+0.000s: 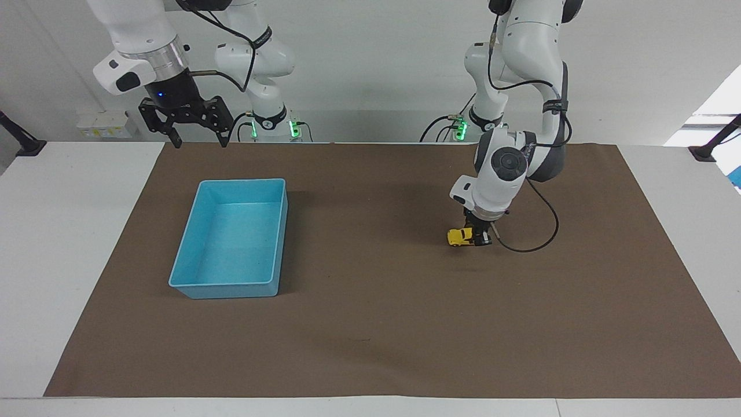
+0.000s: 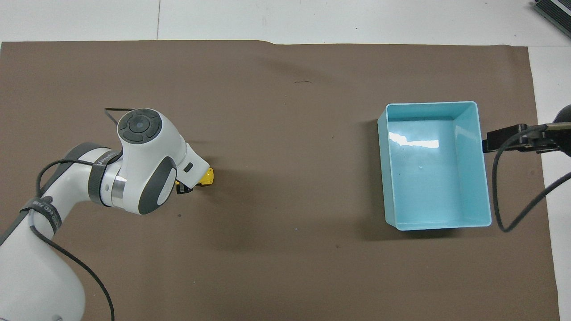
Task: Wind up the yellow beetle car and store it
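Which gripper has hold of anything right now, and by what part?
The left gripper is shut on the yellow beetle car at one end, car down on the mat. The right gripper waits open, holding nothing.

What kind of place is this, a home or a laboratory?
Most likely a robot laboratory: two white arms are mounted at a white table with a brown mat; the only items are a blue bin and a yellow toy car.

Tiny yellow beetle car [image 1: 461, 236] [image 2: 207, 176] sits upright on the brown mat [image 1: 370, 324].
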### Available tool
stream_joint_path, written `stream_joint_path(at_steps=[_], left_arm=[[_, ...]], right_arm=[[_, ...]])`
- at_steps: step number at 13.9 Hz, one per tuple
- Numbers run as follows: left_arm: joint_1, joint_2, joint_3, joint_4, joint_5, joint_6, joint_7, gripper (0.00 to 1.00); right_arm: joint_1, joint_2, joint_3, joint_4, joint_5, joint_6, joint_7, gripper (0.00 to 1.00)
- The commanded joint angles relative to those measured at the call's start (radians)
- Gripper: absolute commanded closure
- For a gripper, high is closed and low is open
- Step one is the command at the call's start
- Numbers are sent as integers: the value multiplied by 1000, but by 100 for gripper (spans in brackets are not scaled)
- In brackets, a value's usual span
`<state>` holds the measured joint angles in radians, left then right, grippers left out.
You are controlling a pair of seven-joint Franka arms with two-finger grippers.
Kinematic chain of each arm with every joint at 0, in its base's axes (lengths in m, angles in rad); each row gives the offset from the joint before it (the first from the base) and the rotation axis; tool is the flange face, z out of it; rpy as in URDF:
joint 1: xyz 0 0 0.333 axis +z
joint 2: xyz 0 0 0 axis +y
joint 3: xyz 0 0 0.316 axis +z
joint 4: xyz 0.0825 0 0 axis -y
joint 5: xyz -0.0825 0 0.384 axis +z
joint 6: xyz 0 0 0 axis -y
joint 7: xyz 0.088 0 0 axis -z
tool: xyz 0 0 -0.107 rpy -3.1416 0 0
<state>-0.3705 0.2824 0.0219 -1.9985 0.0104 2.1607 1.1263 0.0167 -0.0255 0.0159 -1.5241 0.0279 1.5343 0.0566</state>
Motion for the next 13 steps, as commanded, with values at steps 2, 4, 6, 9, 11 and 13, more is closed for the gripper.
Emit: stream_joint_path(at_steps=[2,4,6,9,11,13], left_arm=[[10,-32,-7,-5,25,24,23,0],[15,-78,-5,0,23,4,0,0],[21,-109,-7,4,23,-13,-70,0],[22,-134,-5,26,22,-42,-236,0],[24,-146,-5,49,22,-65,-411,0],[36,-158,-2,76,22,-85,-616,0]], right_arm=[[-11,-8,6,-1,0,-8,16,0],[-11,-8,6,1,0,-8,16,0],[-11,-8,6,1,0,-8,16,0],[-11,-8,6,1,0,-8,16,0],[-11,-8,6,1,0,-8,12,0],[-15,-11,3,-2,-3,-26,12,0]])
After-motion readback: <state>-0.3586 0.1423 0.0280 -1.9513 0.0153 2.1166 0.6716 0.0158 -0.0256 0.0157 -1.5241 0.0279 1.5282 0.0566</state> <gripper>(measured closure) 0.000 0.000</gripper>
